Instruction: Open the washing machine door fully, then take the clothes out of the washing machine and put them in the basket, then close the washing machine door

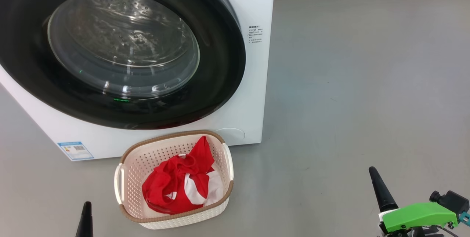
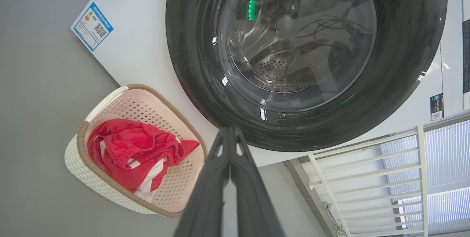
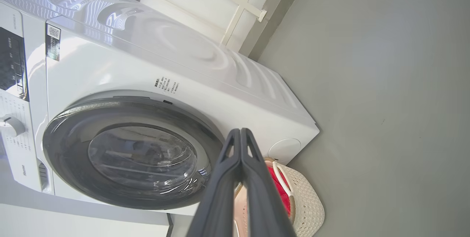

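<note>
washing machine door [image 1: 125, 46]: flush on the washing machine [image 1: 253, 94], upper left of the head view.
clothes [image 1: 176, 185]: we see them, red-white, in the basket [image 1: 154, 160], lower centre, just before the machine.
left gripper [image 2: 230, 130]: fingers pressed together, empty.
right gripper [image 3: 240, 131]: fingers together, empty.

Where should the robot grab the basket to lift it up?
Probably best to grip the white side handle of the basket, on its right side, coming down from above. It stands out from the wall as a thin loop the jaws can close around, and the clothes heaped inside do not cover it.
</note>
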You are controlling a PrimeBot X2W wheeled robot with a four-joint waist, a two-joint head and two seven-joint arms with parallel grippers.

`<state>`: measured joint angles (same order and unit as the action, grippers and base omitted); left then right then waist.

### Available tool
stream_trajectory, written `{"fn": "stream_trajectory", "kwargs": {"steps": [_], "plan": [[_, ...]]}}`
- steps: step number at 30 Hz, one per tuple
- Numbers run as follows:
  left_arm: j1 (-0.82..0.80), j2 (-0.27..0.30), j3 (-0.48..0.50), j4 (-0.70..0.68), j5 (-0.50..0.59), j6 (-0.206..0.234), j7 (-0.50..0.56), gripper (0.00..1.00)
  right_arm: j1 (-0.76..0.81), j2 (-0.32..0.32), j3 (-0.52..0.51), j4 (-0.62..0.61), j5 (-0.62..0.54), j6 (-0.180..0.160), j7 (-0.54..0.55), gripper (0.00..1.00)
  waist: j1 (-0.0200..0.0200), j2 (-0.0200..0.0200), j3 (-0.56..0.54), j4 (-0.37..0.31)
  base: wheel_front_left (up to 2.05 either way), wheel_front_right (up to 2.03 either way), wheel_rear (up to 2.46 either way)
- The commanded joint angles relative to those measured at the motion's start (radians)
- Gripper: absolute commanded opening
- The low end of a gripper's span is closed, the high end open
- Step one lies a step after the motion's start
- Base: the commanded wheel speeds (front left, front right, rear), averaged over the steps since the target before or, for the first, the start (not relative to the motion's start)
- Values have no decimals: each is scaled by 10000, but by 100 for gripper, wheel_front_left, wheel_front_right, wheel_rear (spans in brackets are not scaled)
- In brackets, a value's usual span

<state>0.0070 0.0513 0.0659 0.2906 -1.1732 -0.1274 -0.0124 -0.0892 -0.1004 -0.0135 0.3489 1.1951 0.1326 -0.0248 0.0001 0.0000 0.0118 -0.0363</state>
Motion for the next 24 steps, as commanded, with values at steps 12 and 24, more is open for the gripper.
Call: {"fn": "stream_trajectory", "kwargs": {"steps": [12,24], "plan": [[-667,56,330,-331,-1385,-25,400,0,-198,101,-220,-537,1377,-13,443,0,-1,0,-26,110,0,0,0],[-844,32,386,-377,-2475,-28,716,0,-192,232,-488,-723,2406,-15,772,0,-1,0,-49,203,0,0,0]]}}
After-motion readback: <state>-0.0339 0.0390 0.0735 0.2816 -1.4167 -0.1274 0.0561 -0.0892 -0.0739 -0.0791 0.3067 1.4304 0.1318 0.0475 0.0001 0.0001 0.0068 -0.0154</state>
